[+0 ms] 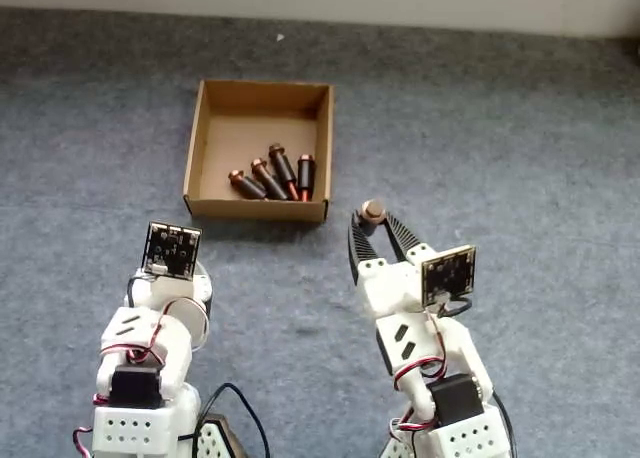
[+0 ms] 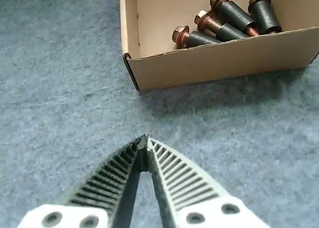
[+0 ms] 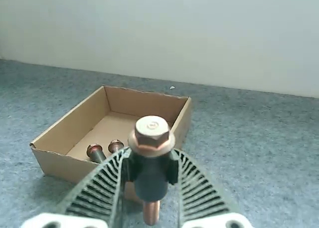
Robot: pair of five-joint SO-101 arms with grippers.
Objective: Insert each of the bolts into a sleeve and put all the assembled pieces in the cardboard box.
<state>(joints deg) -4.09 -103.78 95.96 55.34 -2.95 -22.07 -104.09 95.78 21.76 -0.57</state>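
Observation:
The cardboard box (image 1: 197,138) sits on the grey carpet with several copper bolts in dark sleeves (image 1: 272,176) lying along its near wall; they also show in the box (image 2: 149,68) in the left wrist view as assembled pieces (image 2: 224,19). My right gripper (image 1: 374,226) is just right of the box's near right corner, shut on one more bolt in a sleeve (image 3: 151,161), held upright with its hex head (image 1: 373,210) on top. My left gripper (image 2: 146,144) is shut with nothing in it, hanging over the carpet short of the box's near left corner.
The box (image 3: 65,148) lies just beyond the held piece in the right wrist view. Grey carpet (image 1: 500,128) spreads all around the box. A pale wall (image 3: 199,34) rises behind the carpet's far edge.

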